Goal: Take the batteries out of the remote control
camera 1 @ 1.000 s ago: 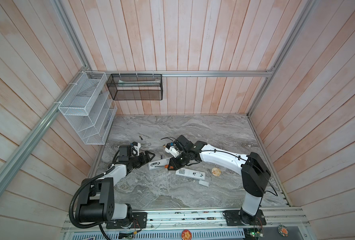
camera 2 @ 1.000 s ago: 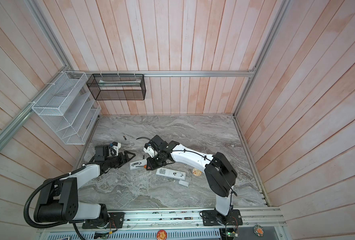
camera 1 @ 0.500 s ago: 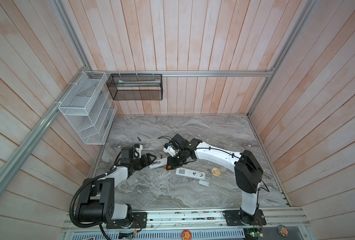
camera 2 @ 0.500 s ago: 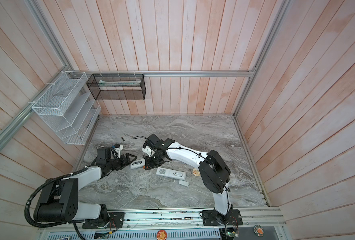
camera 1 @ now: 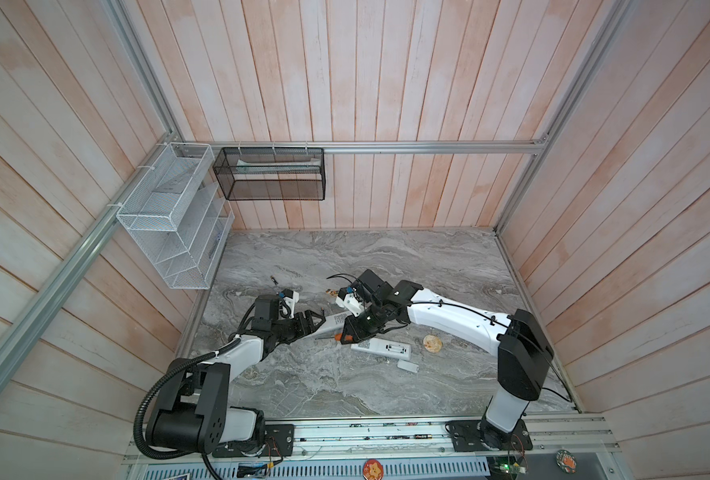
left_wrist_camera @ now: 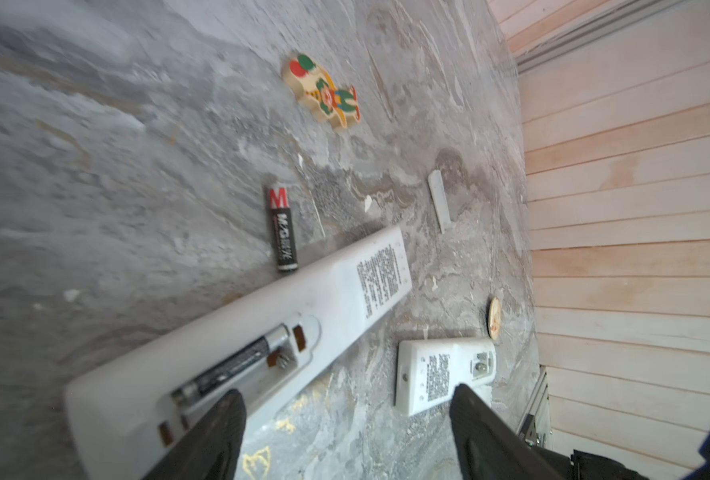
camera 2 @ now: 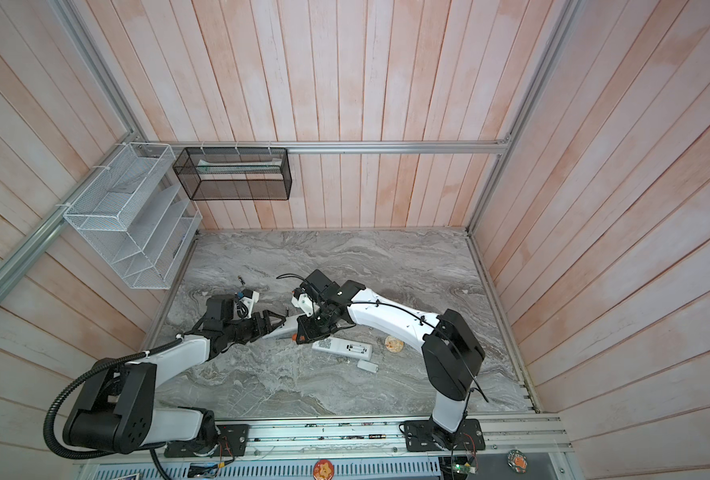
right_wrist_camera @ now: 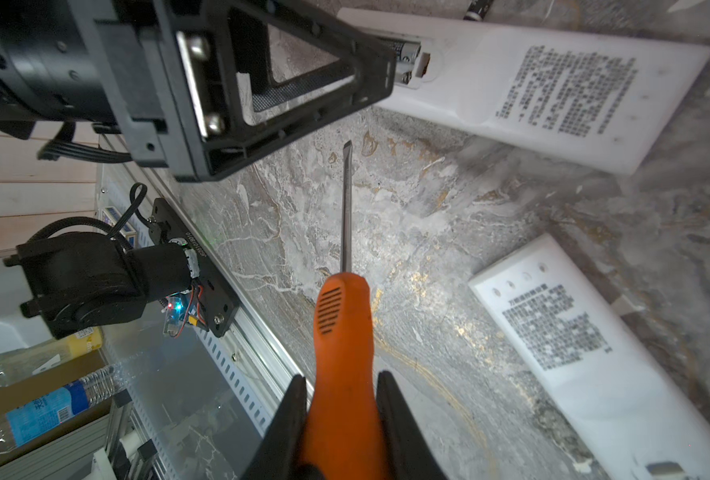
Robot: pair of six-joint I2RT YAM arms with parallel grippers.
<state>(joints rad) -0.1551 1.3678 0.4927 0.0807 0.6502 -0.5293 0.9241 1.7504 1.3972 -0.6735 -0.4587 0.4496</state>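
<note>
- A seated battery [left_wrist_camera: 237, 365] lies in the uncovered compartment of the long white remote control [left_wrist_camera: 345, 286]. The remote rests back-up on the grey marble counter [left_wrist_camera: 137, 145].
- The long axis of this battery follows the length of the remote, and its metal end points to the end that carries the printed label.
- A loose battery [left_wrist_camera: 282, 230] lies on the counter, roughly across the remote. One end is just beside the remote's long edge, and the end with the red "M" points away, toward a painted clown figure [left_wrist_camera: 322, 93].
- Only the left wrist view shows both cells whole. The right wrist view gives just the metal end of the seated one, because a black finger hides the rest. In both top views the cells are too small to tell.
- The left pincer [left_wrist_camera: 347, 405] is spread wide and holds nothing. One finger is over the compartment end of the remote and the other is near a second remote [left_wrist_camera: 440, 374].
- The right pincer [right_wrist_camera: 341, 384] pinches the handle of the orange-handled screwdriver [right_wrist_camera: 343, 324]. The blade tip is over bare counter near the left pincer.
- A small white cover [left_wrist_camera: 439, 199] lies apart.
</note>
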